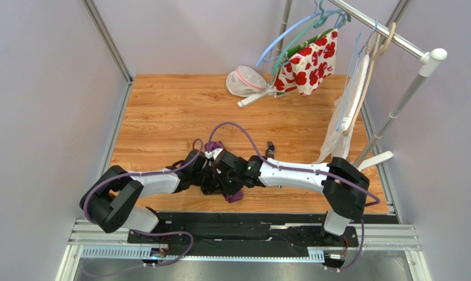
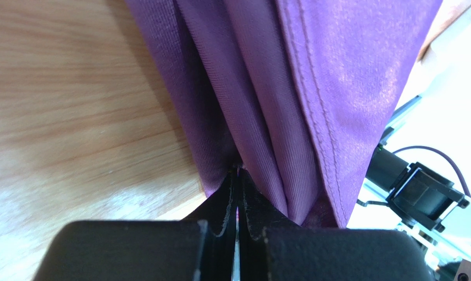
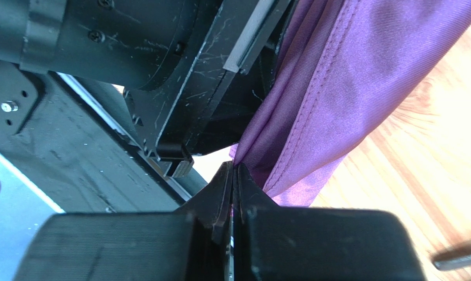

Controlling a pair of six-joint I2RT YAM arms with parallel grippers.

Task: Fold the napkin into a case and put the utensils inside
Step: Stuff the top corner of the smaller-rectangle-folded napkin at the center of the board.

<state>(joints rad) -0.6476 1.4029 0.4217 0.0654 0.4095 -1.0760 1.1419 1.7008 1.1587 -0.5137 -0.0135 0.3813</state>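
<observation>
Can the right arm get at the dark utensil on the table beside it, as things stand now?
Probably not yet: the right hand is shut on the napkin, so it is not free. The utensil lies close by on the table, so reach itself seems no problem.

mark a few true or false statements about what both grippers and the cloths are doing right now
1. The left gripper is shut on the napkin. True.
2. The right gripper is open and holds nothing. False: it is shut, pinching an edge of the napkin.
3. The napkin lies spread flat on the table. False: it is bunched in folds, pinched by both grippers.
4. The floral cloth hangs from the rack at the far side. True.
5. The mesh pouch hangs from the rack too. False: it lies on the table near the far edge.
</observation>
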